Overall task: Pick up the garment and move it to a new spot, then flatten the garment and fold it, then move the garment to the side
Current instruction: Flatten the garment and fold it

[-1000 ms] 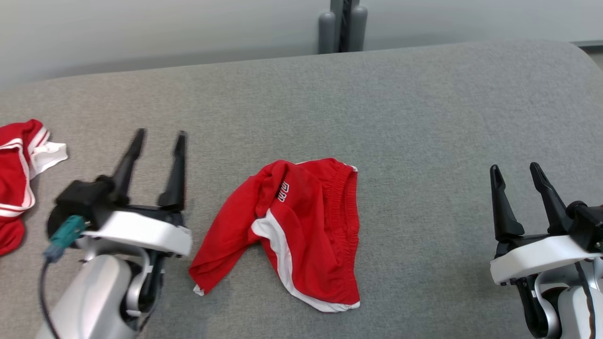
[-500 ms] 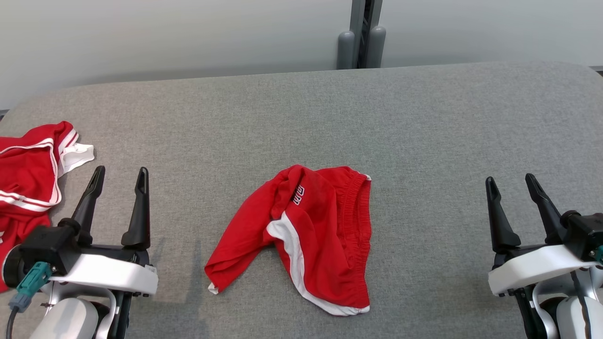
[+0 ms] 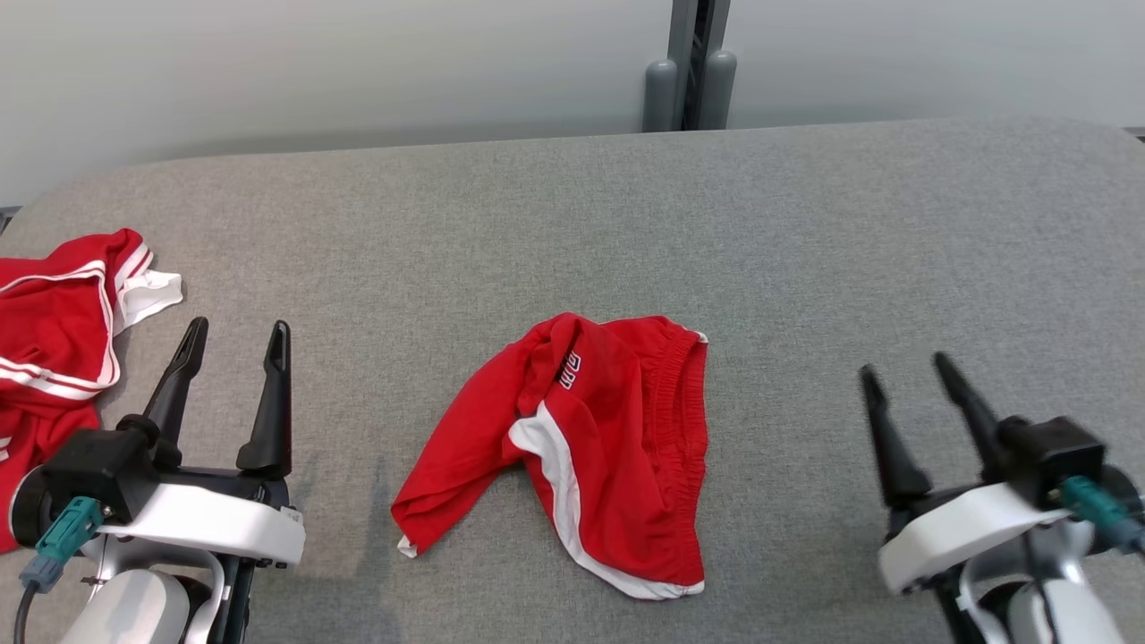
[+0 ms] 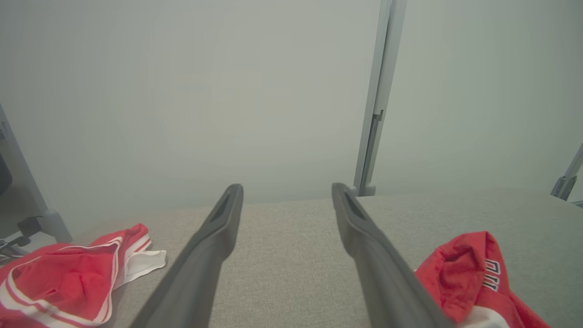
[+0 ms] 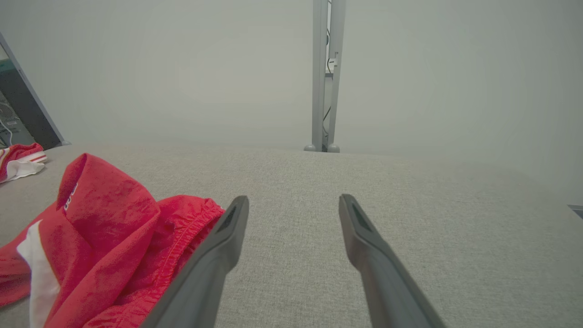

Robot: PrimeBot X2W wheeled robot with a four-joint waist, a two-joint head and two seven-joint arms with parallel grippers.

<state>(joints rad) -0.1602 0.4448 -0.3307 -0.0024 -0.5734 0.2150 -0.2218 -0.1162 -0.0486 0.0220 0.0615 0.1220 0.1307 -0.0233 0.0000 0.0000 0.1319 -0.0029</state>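
Head view: the red garment (image 3: pixel 581 447), white-trimmed, lies crumpled on the grey bench (image 3: pixel 805 224) between the left claw (image 3: pixel 240 326) and right claw (image 3: pixel 903 368), both spread wide and empty. A second red garment (image 3: pixel 54 358) sits far left. Left wrist view: a grey post (image 4: pixel 375 114) against a pale wall (image 4: pixel 182 91). Right wrist view: the garment's elastic waistband (image 5: pixel 191 218) lies near one finger.

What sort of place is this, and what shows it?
Probably a robot test lab: a grey fabric-covered table, a bare wall with a metal post, red shorts laid out.
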